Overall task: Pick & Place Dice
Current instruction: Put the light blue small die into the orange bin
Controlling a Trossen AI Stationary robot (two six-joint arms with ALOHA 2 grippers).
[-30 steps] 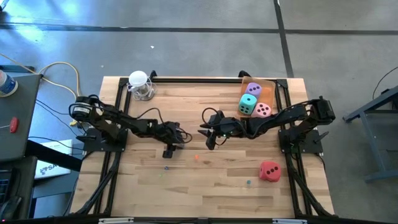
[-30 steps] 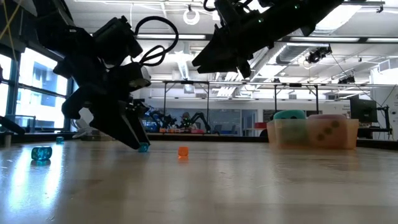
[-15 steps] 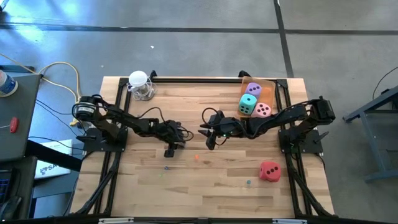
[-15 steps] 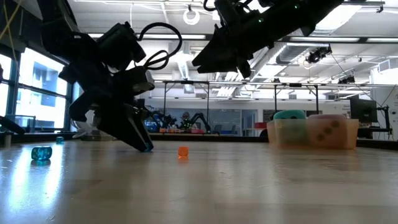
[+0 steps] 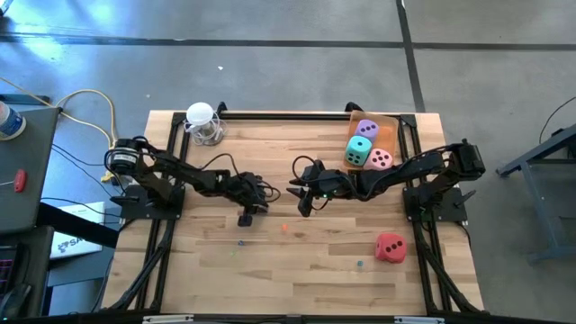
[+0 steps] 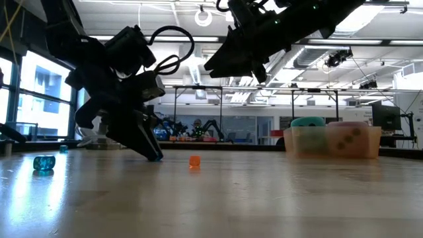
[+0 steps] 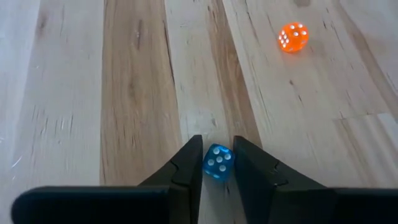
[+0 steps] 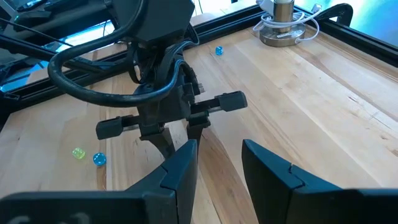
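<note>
Bench: pale wood-plank top [image 5: 297,261] with a dark frame along its edges, standing on a grey concrete floor.
Room: the low view looks into a large hall with ceiling strip lights, windows on one side and further robot rigs in the distance.
Large dice – count: four. Mint die [image 5: 359,150], pink die [image 5: 381,159] and purple die [image 5: 367,130] sit together in a clear orange bin [image 5: 393,121] at the bench's far right corner; the red die [image 5: 390,247] lies alone on the wood near the right edge, towards the near side.
Large dice – facing: cubes, so no long axis. The mint die shows about four pips upward, the pink five, the purple two or three; the red die's top pips are too small to count.
Small dice – count: at least four. Blue die [image 7: 217,162], orange die [image 7: 293,37], another blue one [image 6: 44,162] and a yellow-green one [image 8: 78,153] lie on the wood – all well apart from the bin.
Left gripper [image 7: 217,163]: at bench centre, tips down on the wood, fingers narrow and closed on the small blue die, whose five-pip face is visible.
Right gripper [image 8: 217,163]: raised above bench centre, just beside the left gripper, fingers apart and holding nothing.
Other: a white round-topped object [image 5: 202,121] stands at the far edge, left of centre.
</note>
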